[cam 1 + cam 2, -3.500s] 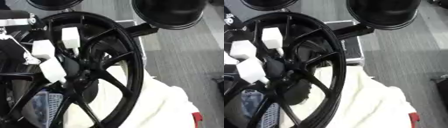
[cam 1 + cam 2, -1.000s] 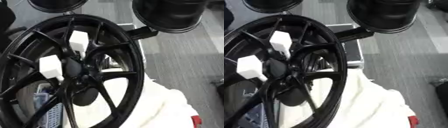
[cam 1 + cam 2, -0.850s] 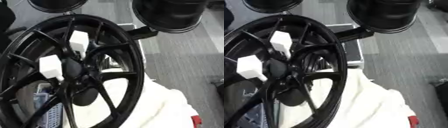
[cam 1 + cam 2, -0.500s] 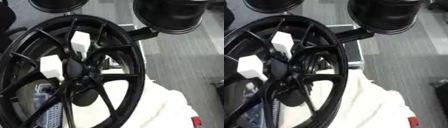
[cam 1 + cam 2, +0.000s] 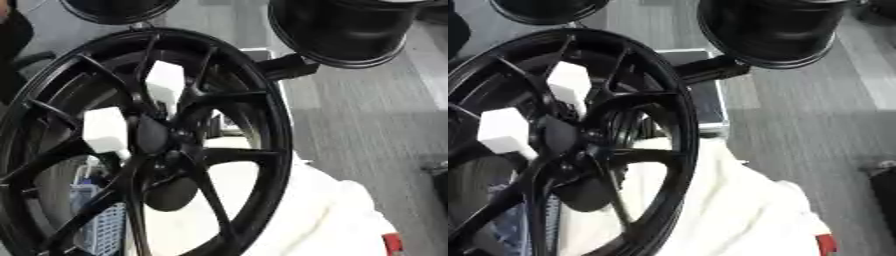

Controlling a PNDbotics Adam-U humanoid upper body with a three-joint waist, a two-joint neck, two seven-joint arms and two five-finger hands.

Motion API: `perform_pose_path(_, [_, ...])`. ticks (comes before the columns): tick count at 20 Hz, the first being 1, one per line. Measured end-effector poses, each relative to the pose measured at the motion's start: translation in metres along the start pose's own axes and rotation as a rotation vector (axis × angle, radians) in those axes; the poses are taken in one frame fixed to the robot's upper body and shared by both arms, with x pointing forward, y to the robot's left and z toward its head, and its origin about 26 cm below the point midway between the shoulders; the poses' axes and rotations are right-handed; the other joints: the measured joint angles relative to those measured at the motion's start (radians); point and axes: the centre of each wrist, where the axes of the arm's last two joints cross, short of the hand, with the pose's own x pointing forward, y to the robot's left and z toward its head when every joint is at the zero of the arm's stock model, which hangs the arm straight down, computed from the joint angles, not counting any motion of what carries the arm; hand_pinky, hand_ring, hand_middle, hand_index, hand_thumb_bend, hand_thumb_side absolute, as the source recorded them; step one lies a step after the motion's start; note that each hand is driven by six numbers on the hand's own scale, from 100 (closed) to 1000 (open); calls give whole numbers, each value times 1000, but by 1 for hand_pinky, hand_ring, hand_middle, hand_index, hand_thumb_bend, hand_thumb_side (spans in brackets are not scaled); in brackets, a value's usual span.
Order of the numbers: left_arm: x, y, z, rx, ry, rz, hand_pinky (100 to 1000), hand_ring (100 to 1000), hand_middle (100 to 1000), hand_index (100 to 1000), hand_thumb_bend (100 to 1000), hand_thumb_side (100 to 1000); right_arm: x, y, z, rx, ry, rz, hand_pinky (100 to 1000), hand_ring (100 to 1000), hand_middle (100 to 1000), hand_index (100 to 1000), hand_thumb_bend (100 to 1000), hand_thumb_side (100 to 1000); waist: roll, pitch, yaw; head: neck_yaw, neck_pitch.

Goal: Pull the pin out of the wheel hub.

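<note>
The left robot hand [image 5: 105,131] is out of view; two white blocky parts show at the wheel's hub, one above and to the right of the other. The hand's grip cannot be made out.

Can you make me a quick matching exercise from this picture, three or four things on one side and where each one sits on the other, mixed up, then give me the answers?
Things:
1. black wheel
2. white blocks
3. white cloth
4. blue basket

Places:
A. lower right, under the rim
B. between the spokes by the hub
C. fills the left and centre
D. bottom left, seen through the spokes

Pairs: 1-C, 2-B, 3-A, 4-D
</note>
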Motion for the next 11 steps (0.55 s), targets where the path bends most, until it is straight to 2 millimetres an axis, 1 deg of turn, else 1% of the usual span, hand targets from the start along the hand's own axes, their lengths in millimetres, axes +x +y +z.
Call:
perform_pose_path(3, [18,-11,2,15,-121,38,761,706,638,766,338,251,2,-2,-1,-6,-15,-3,841,665,581,739,100,383,-3,0,-1,1,0])
perform_pose_path(6, [32,-30,7,-11,-221,69,763,708,640,770,344,247,5,-4,-3,-11,-33,-7,842,666,582,739,100,377,-4,0,-5,6,-1])
perform_pose_path(11, [47,-63,24,-70,-351,143,764,708,640,772,344,258,8,-6,-6,-11,-59,-8,843,667,583,741,100,374,-11,0,-10,14,-10])
